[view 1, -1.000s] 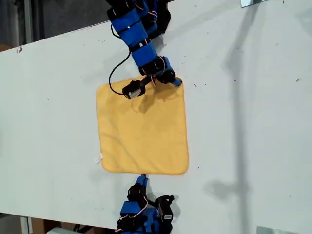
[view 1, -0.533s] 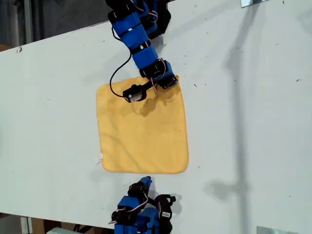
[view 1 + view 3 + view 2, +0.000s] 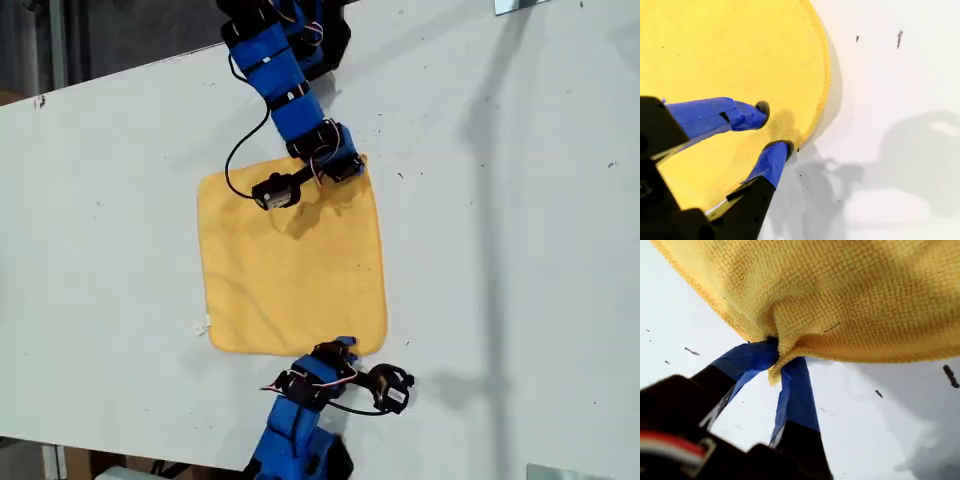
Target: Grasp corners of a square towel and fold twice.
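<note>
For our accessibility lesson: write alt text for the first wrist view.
A blue claw shut on a bunched corner of a fuzzy yellow-orange towel, lifting it off a white table with small dark specks.

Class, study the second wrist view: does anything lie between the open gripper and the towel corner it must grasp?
Nothing visible does. My second gripper hangs open right over the towel, its jaws straddling the hem at the rounded corner. Beside that corner lies only bare table.
</note>
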Controlling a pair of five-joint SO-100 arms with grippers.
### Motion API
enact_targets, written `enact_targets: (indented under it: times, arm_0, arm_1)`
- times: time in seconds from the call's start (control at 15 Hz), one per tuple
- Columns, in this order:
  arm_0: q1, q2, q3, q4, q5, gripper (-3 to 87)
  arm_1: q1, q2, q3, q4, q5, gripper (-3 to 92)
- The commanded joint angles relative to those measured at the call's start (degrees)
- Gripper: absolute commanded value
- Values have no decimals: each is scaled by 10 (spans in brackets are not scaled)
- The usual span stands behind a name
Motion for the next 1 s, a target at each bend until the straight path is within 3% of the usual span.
enact_targets:
  times: [0.0,0.13,0.2,0.4,0.6,0.67,0.73,0.87,0.93]
  arm_0:
    - [42,4,-12,-10,-98,128]
    - [73,1,30,-92,-191,138]
    - [82,5,41,-99,-238,141]
    - [95,6,42,-120,-292,137]
    - [93,-40,40,-185,-285,121]
    - [89,-62,40,-213,-274,-10]
    - [85,-75,40,-229,-266,-15]
    - [76,-81,26,-221,-228,-15]
    - [65,-79,-2,-179,-197,-15]
  arm_1:
    - [-4,-4,4,-6,1,-1]
    - [-4,-4,4,-6,1,-1]
    - [-4,-4,4,-6,1,-1]
    - [-5,-4,4,-9,1,-1]
    - [-10,-3,10,-15,3,-1]
    - [-11,0,13,-18,5,-1]
    - [-11,2,15,-19,6,-1]
    - [-18,5,14,-21,10,-1]
    - [-25,18,10,-14,14,-1]
